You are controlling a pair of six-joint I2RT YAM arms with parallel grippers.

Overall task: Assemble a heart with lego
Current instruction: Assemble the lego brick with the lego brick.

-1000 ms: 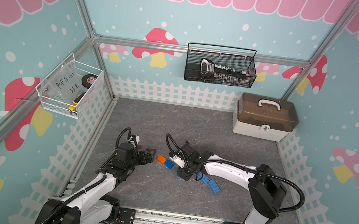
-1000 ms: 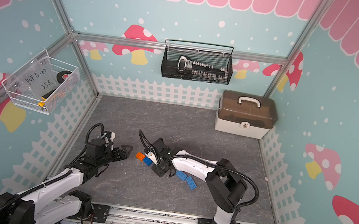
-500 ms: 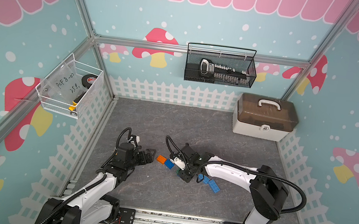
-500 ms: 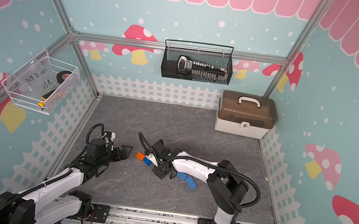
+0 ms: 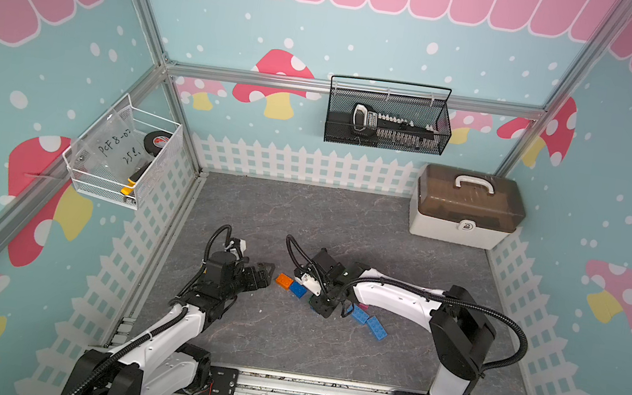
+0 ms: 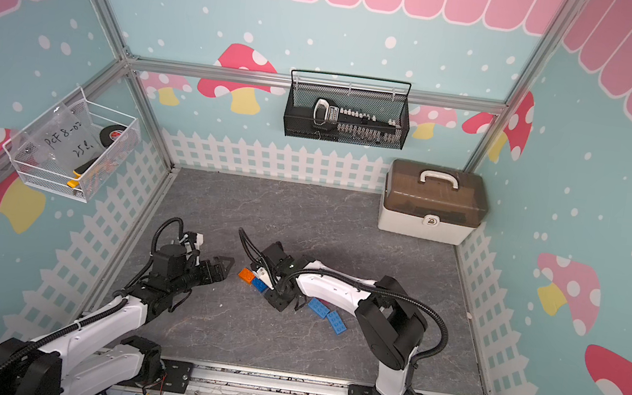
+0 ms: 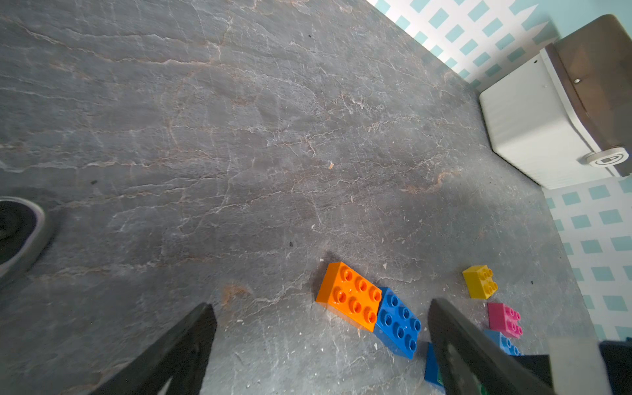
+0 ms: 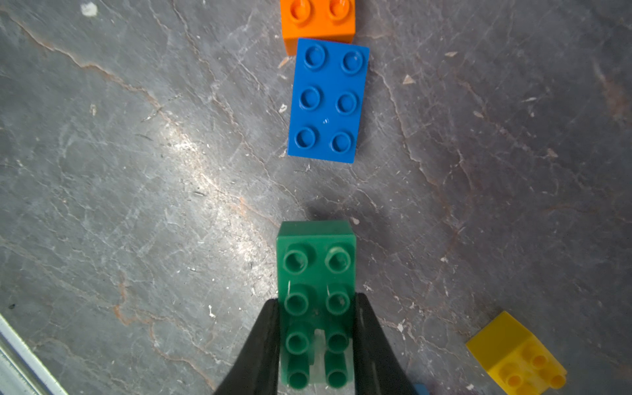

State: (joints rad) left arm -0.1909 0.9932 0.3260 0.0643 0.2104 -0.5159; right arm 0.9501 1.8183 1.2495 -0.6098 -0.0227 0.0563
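right gripper [image 8: 316, 301]: clamping green studded plastic brick [image 8: 316, 253]
dead ahead: blue six-stud plastic brick [image 8: 328, 101], long axes lined up
left gripper [image 7: 321, 305]: spread wide, holding nothing

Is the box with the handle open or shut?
Shut. The brown lid sits flat on the white box, with no gap showing in both top views.

**Bricks separate, except green stacked on a second dark blue one**

An orange six-stud plastic brick [image 7: 349, 295] and a dark blue six-stud plastic brick [image 7: 396, 323] lie studs up, touching edge to edge. A green eight-stud plastic brick [image 8: 316, 273] is clamped by its long sides in the right gripper [image 8: 316, 299], in line with the dark blue one but apart from it. A small yellow brick [image 7: 478, 281] and a small pink brick [image 7: 504, 319] lie nearby, apart. Two longer light blue bricks [image 5: 360, 315] [image 5: 376, 328] lie end to end.
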